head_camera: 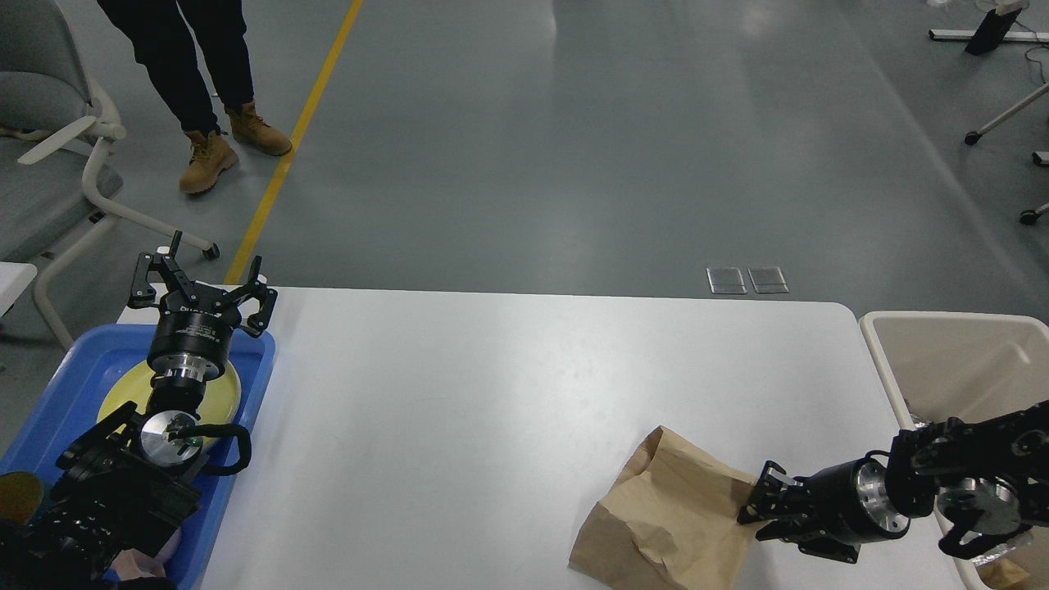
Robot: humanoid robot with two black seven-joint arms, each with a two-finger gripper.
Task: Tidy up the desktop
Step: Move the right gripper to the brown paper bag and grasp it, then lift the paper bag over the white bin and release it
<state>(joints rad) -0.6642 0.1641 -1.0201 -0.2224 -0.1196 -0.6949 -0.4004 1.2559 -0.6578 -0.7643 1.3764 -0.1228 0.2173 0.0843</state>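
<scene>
The white desktop (492, 393) spans the middle of the head view. A crumpled brown paper bag (664, 516) lies at its front right. My right gripper (752, 512) reaches in from the right, its fingers closed on the bag's right edge. At the far left my left gripper (203, 280) hovers over the back rim of the blue tray (57, 393), fingers spread wide and holding nothing.
A yellow plate (123, 393) lies in the blue tray, under my left arm. A beige bin (951, 360) stands off the desktop's right end. Beyond the left corner are a grey chair (49, 164) and a person's boots (201, 160).
</scene>
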